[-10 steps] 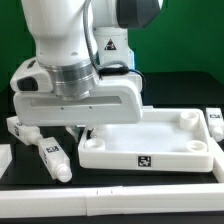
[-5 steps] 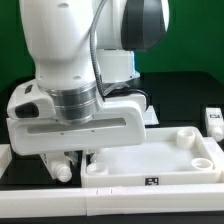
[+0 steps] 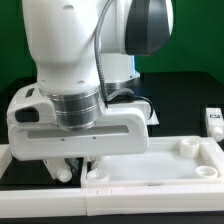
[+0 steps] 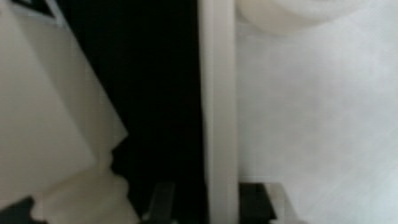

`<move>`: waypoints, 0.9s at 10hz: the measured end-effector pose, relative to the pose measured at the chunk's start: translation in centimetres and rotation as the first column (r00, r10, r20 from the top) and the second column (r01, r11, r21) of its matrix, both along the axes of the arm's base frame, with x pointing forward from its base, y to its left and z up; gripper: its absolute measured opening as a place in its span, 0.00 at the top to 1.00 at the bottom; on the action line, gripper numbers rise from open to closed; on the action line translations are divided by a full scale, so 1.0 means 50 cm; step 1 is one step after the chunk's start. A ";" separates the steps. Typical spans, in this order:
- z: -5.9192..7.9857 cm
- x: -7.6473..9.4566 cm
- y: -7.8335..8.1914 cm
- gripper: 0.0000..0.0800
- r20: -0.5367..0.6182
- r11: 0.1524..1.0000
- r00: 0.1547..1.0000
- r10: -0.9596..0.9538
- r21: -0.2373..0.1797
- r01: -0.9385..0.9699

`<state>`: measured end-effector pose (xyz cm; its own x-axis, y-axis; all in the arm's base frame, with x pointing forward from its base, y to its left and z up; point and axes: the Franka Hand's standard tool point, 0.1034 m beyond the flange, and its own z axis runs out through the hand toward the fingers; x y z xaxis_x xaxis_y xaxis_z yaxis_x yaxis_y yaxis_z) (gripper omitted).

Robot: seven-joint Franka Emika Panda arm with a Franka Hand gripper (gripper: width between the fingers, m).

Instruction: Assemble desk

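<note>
The white desk panel (image 3: 150,165) lies flat with its raised rim and round corner sockets facing up, low in the exterior view. My gripper (image 3: 86,158) sits at the panel's left end, mostly hidden under the arm's hand. In the wrist view the gripper (image 4: 215,202) has a dark finger (image 4: 171,203) on each side of the panel's rim (image 4: 214,90), shut on it. A corner socket (image 4: 302,15) shows beyond. One white leg (image 3: 62,172) lies just left of the panel. Another tagged leg (image 3: 214,121) lies at the exterior view's right edge.
The white robot arm fills the exterior view's left and middle and hides much of the black table. A white ledge (image 3: 120,208) runs along the front, right against the panel. A white part (image 4: 45,100) lies beside the rim in the wrist view.
The panel has slid toward the front ledge with my gripper on its left end. The tag on its front wall is now hidden. The left leg is now mostly covered by the arm.
</note>
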<state>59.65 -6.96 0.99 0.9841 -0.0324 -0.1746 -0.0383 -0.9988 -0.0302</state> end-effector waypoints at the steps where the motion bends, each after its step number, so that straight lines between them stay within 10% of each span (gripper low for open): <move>1: -0.001 0.007 0.000 0.93 0.003 1.000 1.000 0.001 -0.001 -0.001; 5: -0.001 0.007 -0.001 0.93 -0.025 1.000 1.000 0.003 -0.004 -0.003; 9: 0.018 0.006 0.007 0.60 -0.039 1.000 0.999 -0.002 0.006 0.003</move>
<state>59.94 -6.62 1.90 0.9764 -0.0339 -0.2133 -0.0421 -0.9985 -0.0342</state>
